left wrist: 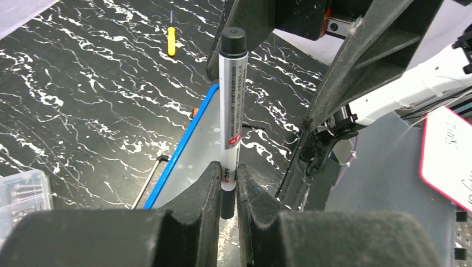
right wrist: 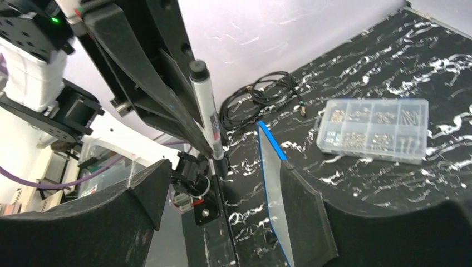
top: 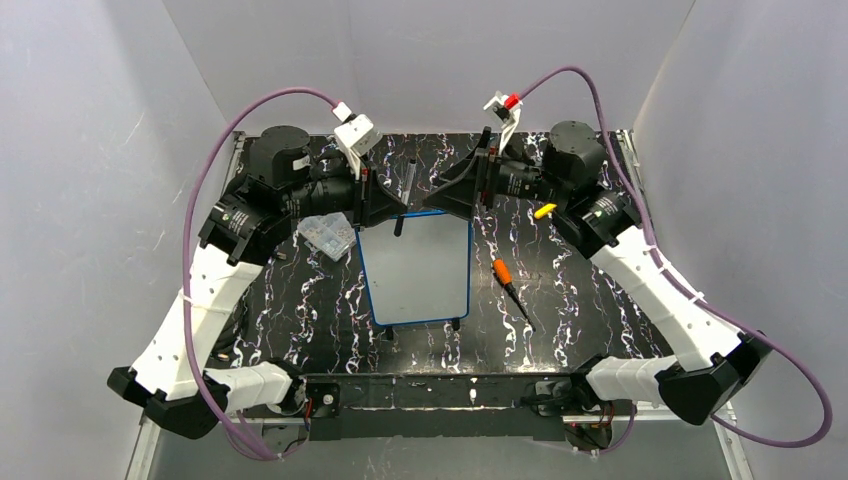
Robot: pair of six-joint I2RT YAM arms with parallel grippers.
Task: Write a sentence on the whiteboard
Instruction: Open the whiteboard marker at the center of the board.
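Note:
The whiteboard [top: 418, 272], blue-framed, stands propped up at mid-table; its edge also shows in the wrist views [left wrist: 189, 153] [right wrist: 271, 178]. No sentence is visible on its white face. My left gripper [left wrist: 229, 183] [top: 393, 207] is shut on a grey marker [left wrist: 231, 105] [right wrist: 206, 111], gripping its lower end, with the black cap pointing away above the board's far edge. My right gripper [right wrist: 222, 200] [top: 443, 196] faces it from the right, open, its fingers [left wrist: 356, 61] spread wide. The marker's capped end sits close to one of them; I cannot tell if they touch.
A clear compartment box [top: 328, 232] [right wrist: 373, 130] sits left of the board. An orange-handled screwdriver [top: 510, 290] lies to its right and a yellow one [top: 545, 211] [left wrist: 171, 41] further back. A coiled black cable [right wrist: 261, 92] rests by the left wall.

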